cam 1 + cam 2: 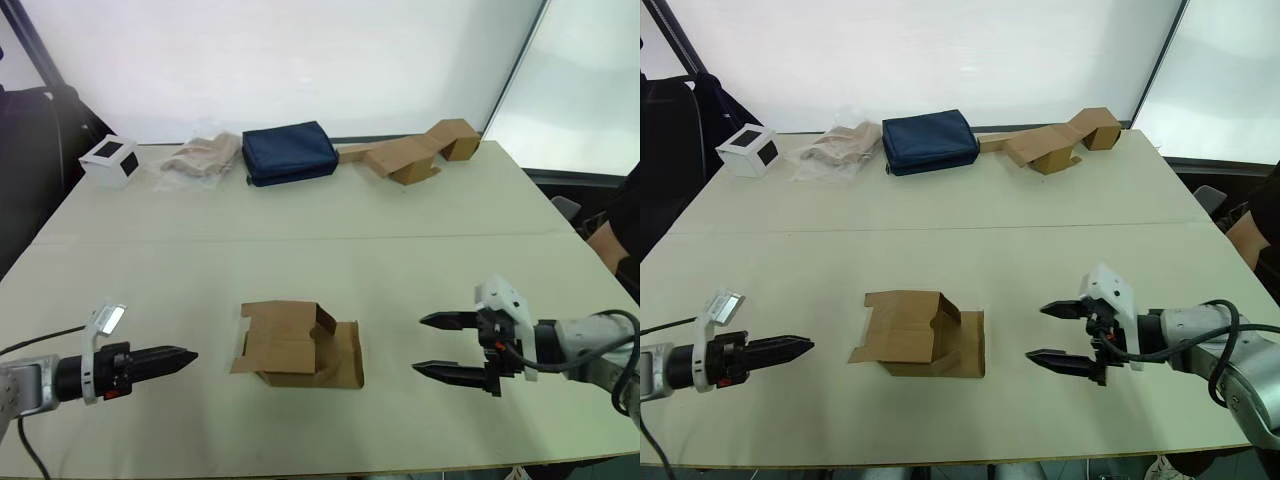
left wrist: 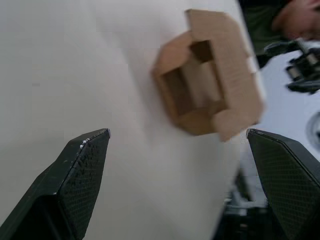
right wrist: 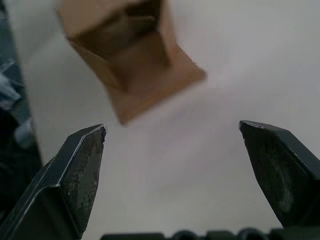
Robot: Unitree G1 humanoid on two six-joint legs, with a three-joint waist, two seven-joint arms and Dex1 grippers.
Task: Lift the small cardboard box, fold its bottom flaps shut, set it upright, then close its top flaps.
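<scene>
Between spread fingers (image 2: 85, 165), small cardboard box (image 2: 207, 75) interior

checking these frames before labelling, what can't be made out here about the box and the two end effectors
- small cardboard box: its table-facing side is hidden in the head views by its own walls; blurred in both wrist views.
- left end effector: head views show it edge-on; the left wrist view shows fingers wide apart.
- right end effector: open; its wrist is cut off by the right wrist view's edge.
</scene>
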